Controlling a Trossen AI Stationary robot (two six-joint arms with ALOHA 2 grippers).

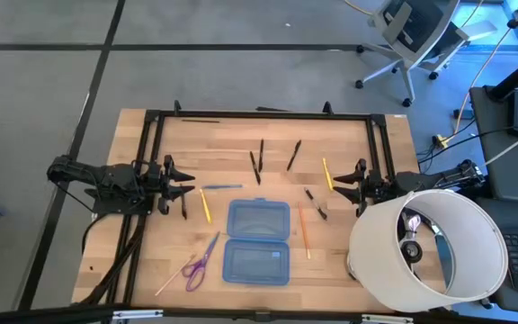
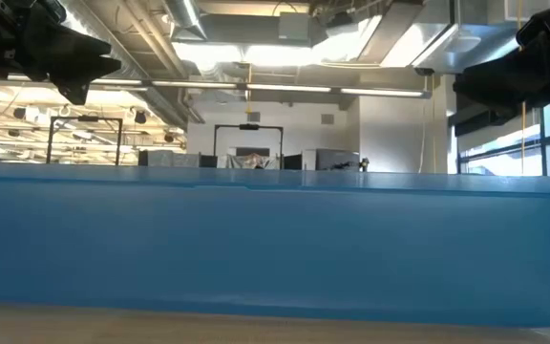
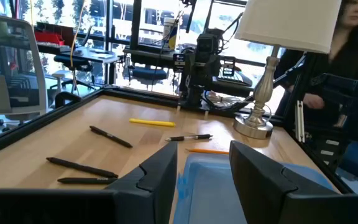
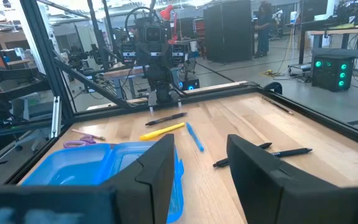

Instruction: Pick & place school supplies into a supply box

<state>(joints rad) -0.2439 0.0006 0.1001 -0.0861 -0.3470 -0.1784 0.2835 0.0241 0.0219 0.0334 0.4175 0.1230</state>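
The supply box (image 1: 257, 241) lies open near the table's middle, its two translucent blue halves flat on the wood. Around it lie the school supplies: purple-handled scissors (image 1: 200, 261), a pale stick (image 1: 171, 281), a yellow pencil (image 1: 205, 205), a blue pen (image 1: 221, 187), black pens (image 1: 257, 164), an orange pencil (image 1: 303, 229) and another yellow pencil (image 1: 327, 173). My left gripper (image 1: 187, 185) hovers open at the table's left side, pointing level toward the box (image 3: 210, 186). My right gripper (image 1: 336, 184) hovers open at the right side, facing it, with nothing between its fingers (image 4: 160, 168).
A table lamp with a large white shade (image 1: 425, 247) stands at the near right corner, its metal base (image 3: 253, 124) on the wood. A black frame (image 1: 259, 115) borders the table. A person (image 3: 347, 62) stands beyond the lamp. The box wall (image 2: 275, 239) fills the lower half of the low view.
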